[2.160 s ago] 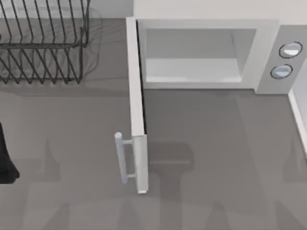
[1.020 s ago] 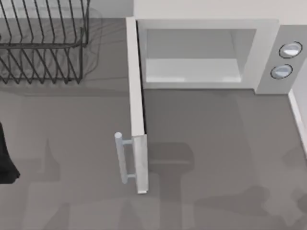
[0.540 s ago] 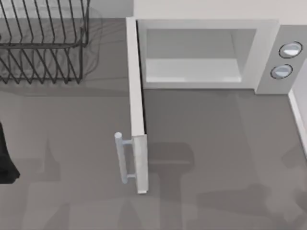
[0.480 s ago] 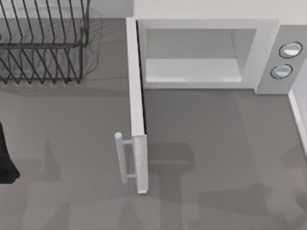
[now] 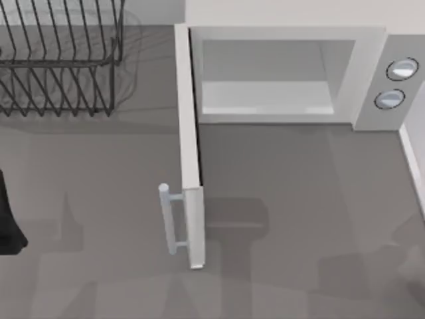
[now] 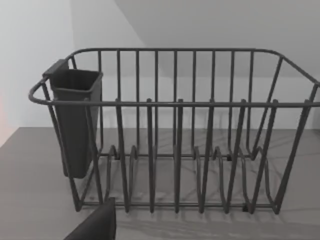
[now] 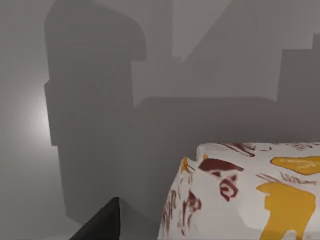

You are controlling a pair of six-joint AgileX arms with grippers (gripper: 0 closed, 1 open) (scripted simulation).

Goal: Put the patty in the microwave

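The microwave (image 5: 368,73) stands at the back right of the table, a white-grey box with its pale cavity (image 5: 265,86) bare. Its door (image 5: 189,153) is swung fully out toward the front, bar handle (image 5: 169,219) on the left face. The patty (image 7: 250,195), whitish with orange-yellow patches and dark red marks, sits close under the right wrist camera, beside a dark part of my right gripper (image 7: 100,222). Whether it is held I cannot tell. My left arm (image 5: 6,222) is parked at the table's left edge, its gripper (image 6: 95,225) facing the rack.
A dark wire dish rack (image 5: 60,60) with a cutlery cup (image 6: 75,120) stands at the back left. The open door splits the table's middle. Two round dials (image 5: 402,68) sit on the microwave's right. A pale wall edge (image 5: 415,166) runs along the right.
The shadows on the table's front right have shifted toward the right edge. The microwave, its door, the rack and the left arm have not moved.
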